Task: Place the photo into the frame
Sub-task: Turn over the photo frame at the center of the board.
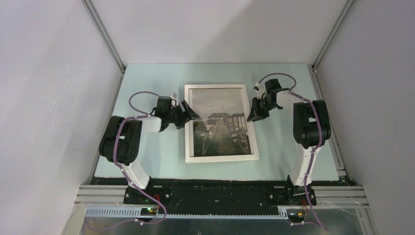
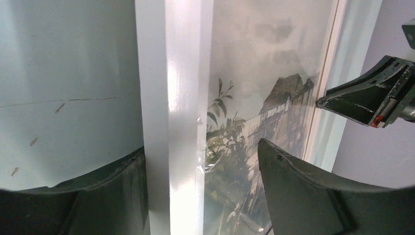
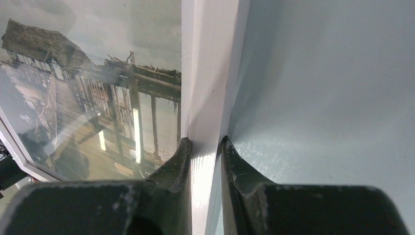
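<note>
**Top external view: the photo sits inside the frame, right gripper pinching one rail, left gripper spread over the other**

The pale green table (image 1: 147, 164) carries the frame (image 1: 221, 158) lying flat about midway between its left and right edges. The frame's long sides run from the near edge toward the far edge, and it is turned slightly askew. The photo (image 1: 220, 120), a grey pier scene, fills the opening within the white border.

One arm reaches in from each side, and both meet the frame along the half that lies toward the far edge of the table.

The left gripper (image 1: 188, 115) is at the frame's left rail. In the left wrist view its jaws stand wide apart (image 2: 200, 196). One finger sits just outside the white rail (image 2: 176, 122), over bare table. The other hangs over the pane and the photo (image 2: 254, 98), so the rail runs up between them with a gap on the inner side. Nothing is gripped.

The right gripper (image 1: 254, 112) is at the frame's right rail, and its tip also shows at the right of the left wrist view (image 2: 362, 100). In the right wrist view its jaws are narrow (image 3: 203, 161), and the fingertips (image 3: 178, 159) press against both sides of the white rail (image 3: 210, 73). The photo (image 3: 98, 88) lies on one side of that rail and bare table (image 3: 333, 98) on the other.
</note>
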You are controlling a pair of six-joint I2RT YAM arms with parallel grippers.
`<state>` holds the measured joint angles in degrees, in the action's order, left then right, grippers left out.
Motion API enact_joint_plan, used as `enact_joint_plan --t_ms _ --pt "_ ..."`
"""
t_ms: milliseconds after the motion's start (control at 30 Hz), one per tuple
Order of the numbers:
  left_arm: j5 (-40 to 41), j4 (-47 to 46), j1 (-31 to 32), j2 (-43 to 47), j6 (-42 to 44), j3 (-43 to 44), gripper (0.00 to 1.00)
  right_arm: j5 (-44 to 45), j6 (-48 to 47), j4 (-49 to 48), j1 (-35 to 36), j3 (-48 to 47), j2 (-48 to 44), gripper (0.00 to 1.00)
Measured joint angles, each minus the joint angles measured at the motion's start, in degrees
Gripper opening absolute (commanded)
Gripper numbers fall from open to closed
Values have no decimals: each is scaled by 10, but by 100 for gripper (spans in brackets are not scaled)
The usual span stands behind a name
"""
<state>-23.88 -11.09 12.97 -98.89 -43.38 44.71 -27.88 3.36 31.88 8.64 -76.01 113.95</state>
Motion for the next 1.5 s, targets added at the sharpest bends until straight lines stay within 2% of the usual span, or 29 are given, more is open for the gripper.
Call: enact_joint_plan --t_ms 100,233,867,1500 --pt "-2 -1 0 0 4 7 92 1 -2 0 -5 0 0 0" --pt "0 5 0 0 10 15 99 2 0 -3 -9 3 -1 0" --pt "86 143 -2 -5 90 98 100 41 17 -48 -65 82 -62 0" --pt "88 215 -3 -33 193 176 100 71 71 -92 -55 123 -92 0"
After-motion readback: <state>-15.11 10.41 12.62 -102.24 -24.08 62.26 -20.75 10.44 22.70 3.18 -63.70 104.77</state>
